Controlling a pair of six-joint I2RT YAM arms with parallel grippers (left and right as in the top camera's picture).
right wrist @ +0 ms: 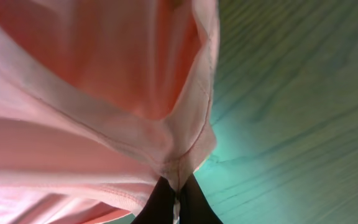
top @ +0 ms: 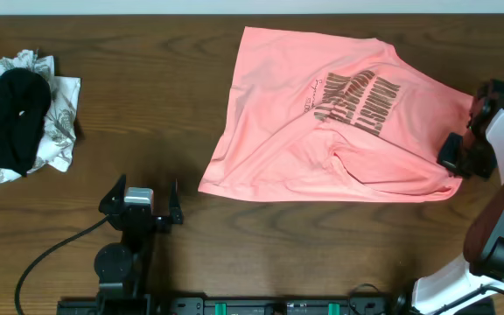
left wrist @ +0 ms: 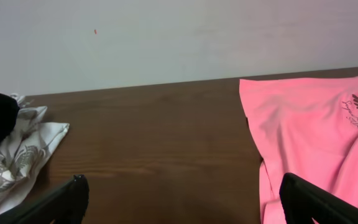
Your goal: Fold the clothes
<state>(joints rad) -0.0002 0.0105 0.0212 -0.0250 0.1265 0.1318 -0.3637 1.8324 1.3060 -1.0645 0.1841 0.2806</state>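
Pink T-shirt (top: pixel 322 131) lies rumpled on the tabletop (top: pixel 147 105). Right fingers (right wrist: pixel 156 206) are clamped tight on its edge, probably to pull it flat. Left fingers (left wrist: pixel 64 199) are wide apart, empty.

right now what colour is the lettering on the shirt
Dark brown lettering on the salmon-pink T-shirt, clearest in the overhead view.

T-shirt (top: pixel 322 131) common to all 3: overhead straight down, left wrist low, right wrist very close

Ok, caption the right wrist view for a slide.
Right gripper shut on a seamed edge of the salmon-pink T-shirt, wooden table beneath.
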